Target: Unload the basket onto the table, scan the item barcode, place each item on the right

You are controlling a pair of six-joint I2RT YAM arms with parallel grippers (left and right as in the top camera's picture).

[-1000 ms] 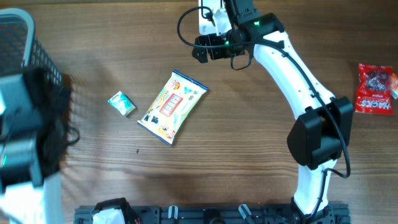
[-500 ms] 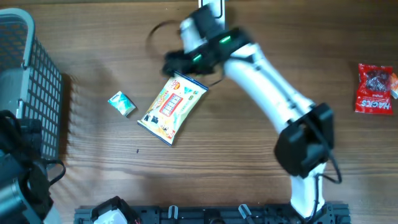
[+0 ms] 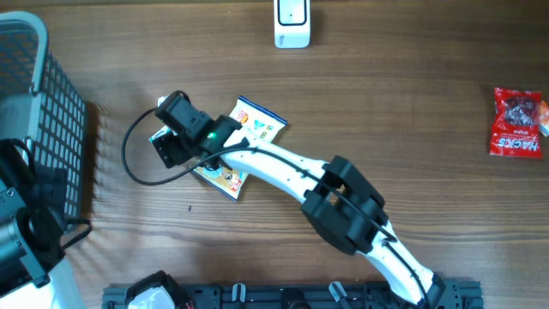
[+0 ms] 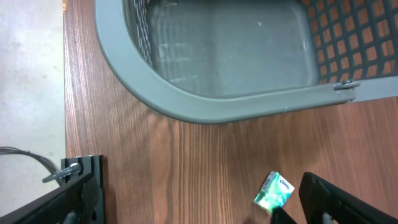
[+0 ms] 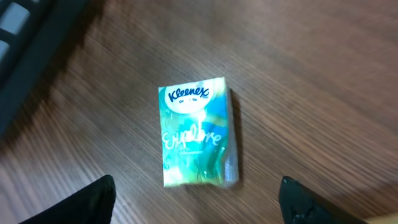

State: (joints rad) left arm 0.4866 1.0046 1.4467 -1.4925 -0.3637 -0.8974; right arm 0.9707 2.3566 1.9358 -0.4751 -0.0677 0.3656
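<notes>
Overhead: the right arm's fingers (image 3: pixel 169 144) hang low over the small tissue pack (image 3: pixel 159 135), which is all but hidden beneath them; the snack packet (image 3: pixel 238 146) lies just beside them on the side toward the arm's base, under the forearm; the scanner (image 3: pixel 292 22) stands well apart, at the far table (image 3: pixel 386 94) edge; the red packet (image 3: pixel 517 121) lies far off at the right; the basket (image 3: pixel 39 51) is beyond the fingers on the left, with the left arm (image 3: pixel 24 245) beside it.

Left wrist: the left fingers (image 4: pixel 74 200) are spread wide and hold nothing; the basket's rim lies ahead of them, and the tissue pack shows low down, close to the right-hand one; something dark just under the pack is too cut off to name.

Right wrist: the right fingers (image 5: pixel 93 202) stand apart, one on either side, with the pack flat on the table just ahead and between them, its printed face up; neither touches it, and no barcode shows, so it is probably underneath.

The step looks like picking up the tissue pack. To do it well, come down centred over the pack; close across its narrow width and on its middle, since soft wrapping buckles at the corners; lift straight up, clear of the snack packet; plan to turn the hidden face toward the scanner.
</notes>
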